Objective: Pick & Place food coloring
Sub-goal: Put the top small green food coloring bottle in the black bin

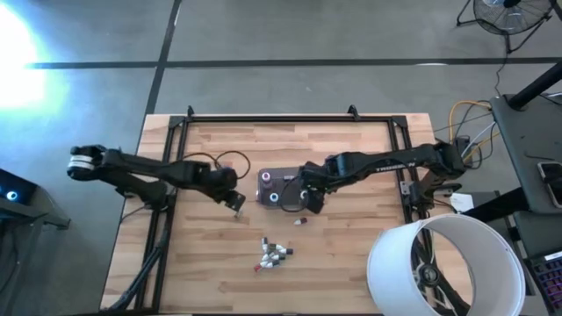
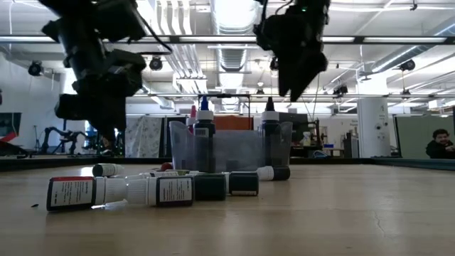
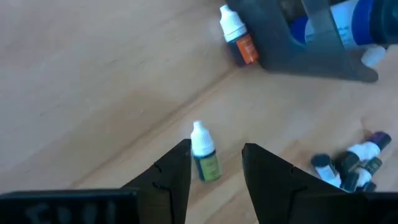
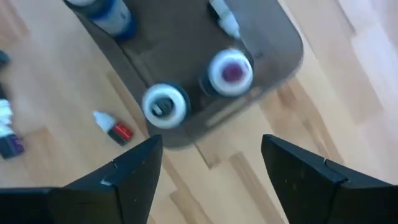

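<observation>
The left gripper (image 3: 214, 171) hangs open just over the table, and a small bottle (image 3: 204, 158) with a white cap and a yellow-green body lies on the wood in the gap between its fingers (image 3: 171, 180), untouched. At its 3 o'clock in the high view sits the grey tray (image 1: 263, 195); beside the tray's edge the left wrist view shows another bottle (image 3: 239, 39), white-capped with an orange body. The right gripper (image 4: 211, 165) is open too, fingers spread wide, poised above the tray's near rim (image 4: 273, 74). Inside the tray (image 4: 180, 50) stand two bottles seen from above, one with a white cap (image 4: 165, 106) and one whose cap top shows purple (image 4: 231, 71), plus a blue one (image 4: 109, 12) and a slim white tip (image 4: 225, 17) farther in. Just outside the tray a red-bodied bottle (image 4: 113, 127) lies on its side. At about 6 o'clock from the tray, well apart, a loose cluster of bottles (image 1: 272, 254) lies on the table (image 1: 351, 263), mostly tipped over: dark and pale bodies, white and dark caps, one red-ended. The table is pale wood planks inside a black frame (image 1: 290, 117). A large white bucket (image 1: 443, 268) stands at its 4 o'clock corner. Beyond, the room has a grey floor, ceiling lights, a fan (image 1: 507, 13), and a person (image 2: 441, 144) seated far off.
</observation>
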You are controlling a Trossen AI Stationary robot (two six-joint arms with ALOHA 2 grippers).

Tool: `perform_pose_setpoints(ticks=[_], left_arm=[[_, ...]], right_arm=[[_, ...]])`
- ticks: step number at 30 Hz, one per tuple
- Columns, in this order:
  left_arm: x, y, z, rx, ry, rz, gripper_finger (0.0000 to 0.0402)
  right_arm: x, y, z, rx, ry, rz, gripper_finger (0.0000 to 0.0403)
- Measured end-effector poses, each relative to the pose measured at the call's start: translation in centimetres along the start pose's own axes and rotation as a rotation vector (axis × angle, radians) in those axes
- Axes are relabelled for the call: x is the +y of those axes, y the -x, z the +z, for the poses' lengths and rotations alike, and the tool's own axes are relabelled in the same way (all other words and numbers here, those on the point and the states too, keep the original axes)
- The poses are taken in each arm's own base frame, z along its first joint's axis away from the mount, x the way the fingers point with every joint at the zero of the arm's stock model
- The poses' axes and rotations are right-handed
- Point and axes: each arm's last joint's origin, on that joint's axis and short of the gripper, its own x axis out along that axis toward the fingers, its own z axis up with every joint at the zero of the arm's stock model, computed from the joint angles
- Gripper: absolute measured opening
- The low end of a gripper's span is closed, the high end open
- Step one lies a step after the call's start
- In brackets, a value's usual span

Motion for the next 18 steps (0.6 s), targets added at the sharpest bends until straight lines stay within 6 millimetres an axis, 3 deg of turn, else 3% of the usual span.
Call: perform_pose_setpoints(ticks=[8,18], left_arm=[[-1.6,-2.5,0.7,0.092,0.001,0.109,0.0119],[-2.0,-5.8,1.0,0.184,0.032,0.244,0.012]], right_arm=[[-1.1,-1.7,-2.5,0.029,-0.144,-0.035,0.0268],[-1.6,-3.0,-4.6,0.013,-0.203,-0.022,0.0268]])
